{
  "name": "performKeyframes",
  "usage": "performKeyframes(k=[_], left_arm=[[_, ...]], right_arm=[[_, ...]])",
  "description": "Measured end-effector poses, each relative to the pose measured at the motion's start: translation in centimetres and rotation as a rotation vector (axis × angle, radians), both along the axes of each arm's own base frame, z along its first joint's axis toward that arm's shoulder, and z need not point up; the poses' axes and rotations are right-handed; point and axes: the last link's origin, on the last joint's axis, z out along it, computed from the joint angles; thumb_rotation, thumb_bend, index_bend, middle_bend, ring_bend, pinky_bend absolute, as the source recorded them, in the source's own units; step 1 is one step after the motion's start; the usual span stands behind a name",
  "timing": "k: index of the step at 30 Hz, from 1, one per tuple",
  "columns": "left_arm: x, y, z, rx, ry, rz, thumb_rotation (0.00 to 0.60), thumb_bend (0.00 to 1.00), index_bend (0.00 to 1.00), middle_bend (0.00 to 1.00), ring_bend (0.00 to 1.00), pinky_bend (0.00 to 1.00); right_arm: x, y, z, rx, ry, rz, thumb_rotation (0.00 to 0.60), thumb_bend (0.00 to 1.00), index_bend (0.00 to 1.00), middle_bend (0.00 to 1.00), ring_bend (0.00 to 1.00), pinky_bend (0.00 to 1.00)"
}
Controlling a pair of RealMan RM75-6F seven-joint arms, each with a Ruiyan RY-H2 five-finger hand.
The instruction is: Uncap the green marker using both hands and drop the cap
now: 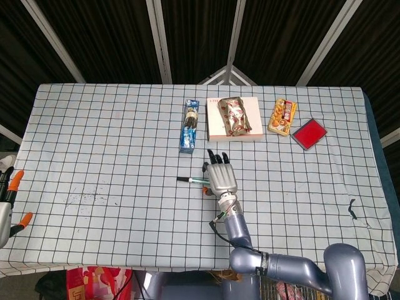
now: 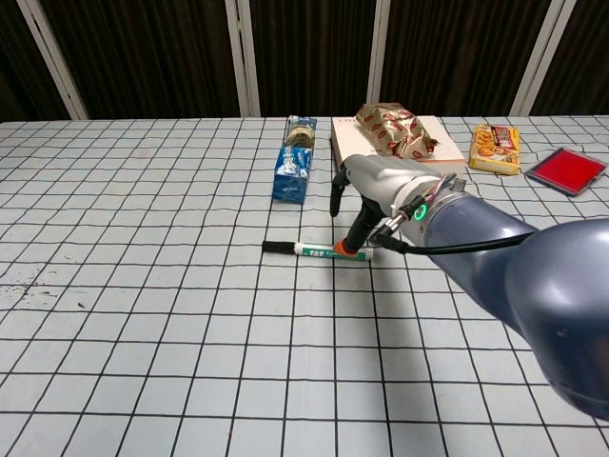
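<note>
Right hand (image 2: 373, 190): poised over the green marker near the middle of the desk, dark fingers spread and pointing down toward the far edge, an orange-tipped thumb at the marker's barrel; nothing is clasped in it, and whether the thumb tip touches the barrel cannot be told. From the head view the hand (image 1: 220, 176) covers the marker's right end.

Right arm (image 2: 514, 276): grey, reaching in from the near right corner of the desk, a green light showing at the wrist.

Green marker (image 2: 319, 250): flat on the desk (image 2: 143, 314), lying left to right at mid-desk, black cap end to the left, white and green barrel to the right; cap on.

Left hand (image 1: 7, 203): at the near left corner, just off the desk's left edge in the head view, orange tips showing, fingers apart, holding nothing; well apart from the marker.

Cookie pack (image 2: 294, 171): blue sleeve lying lengthwise toward the far edge, just beyond the marker.

White box (image 2: 395, 164): beside the cookie pack to its right, toward the far edge, with a crumpled snack wrapper (image 2: 397, 129) on top.

Yellow snack packet (image 2: 497, 148): right of the white box, near the far right corner.

Red pad (image 2: 566, 170): flat, nearest the far right corner, just beside the yellow packet.

Desk cover: white cloth with a black grid.
</note>
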Motion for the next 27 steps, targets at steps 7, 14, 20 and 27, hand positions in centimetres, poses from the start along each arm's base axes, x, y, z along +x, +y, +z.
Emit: performKeyframes(k=[7, 14, 20, 27], left_arm=[[0.2, 0.1, -0.2, -0.001, 0.011, -0.002, 0.6, 0.29, 0.06, 0.0, 0.0, 0.0], [0.2, 0.2, -0.2, 0.001, 0.017, 0.006, 0.6, 0.29, 0.06, 0.0, 0.0, 0.0], [0.0, 0.2, -0.2, 0.003, 0.027, 0.016, 0.6, 0.29, 0.06, 0.0, 0.0, 0.0], [-0.3, 0.3, -0.1, 0.007, 0.034, 0.028, 0.6, 0.29, 0.07, 0.0, 0.0, 0.0]], right_arm=[[-0.4, -0.3, -1.1, 0.019, 0.009, -0.008, 0.6, 0.27, 0.43, 0.04, 0.13, 0.05], [-0.3, -0.5, -2.0, 0.029, 0.003, -0.005, 0.6, 0.28, 0.45, 0.04, 0.13, 0.05], [0.0, -0.9, -2.4, 0.023, 0.0, -0.001, 0.6, 0.31, 0.47, 0.05, 0.13, 0.05], [0.1, -1.4, -2.8, 0.024, 0.007, -0.003, 0.6, 0.32, 0.48, 0.05, 0.13, 0.05]])
